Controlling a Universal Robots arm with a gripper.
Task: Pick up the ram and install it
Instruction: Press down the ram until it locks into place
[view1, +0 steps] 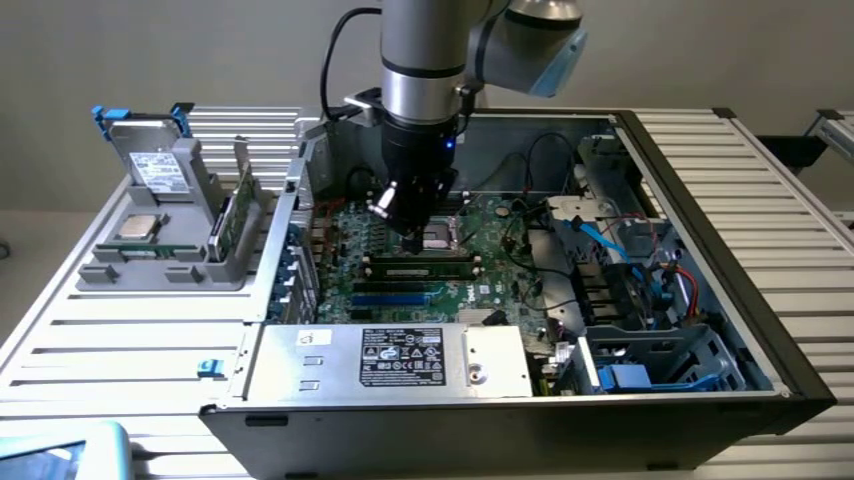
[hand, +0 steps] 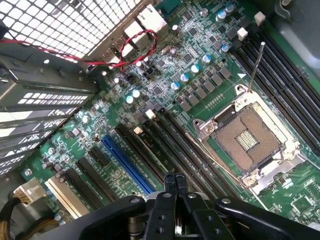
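Exterior looks down from high; wrist hovers close above shared motherboard (view1: 441, 250).

Light fell evenly and softly from overhead in the exterior view, leaving the computer case (view1: 534, 300) interior dim and shadowed beside the bright ribbed table (view1: 120, 330). The silver power supply cover (view1: 400, 360) at the case's near edge caught mild glare. In the wrist view the motherboard (hand: 165, 95) was well lit and fairly crisp, with bright blown-out light through the perforated metal panel (hand: 75, 25) and soft blur on the gripper (hand: 175, 182).
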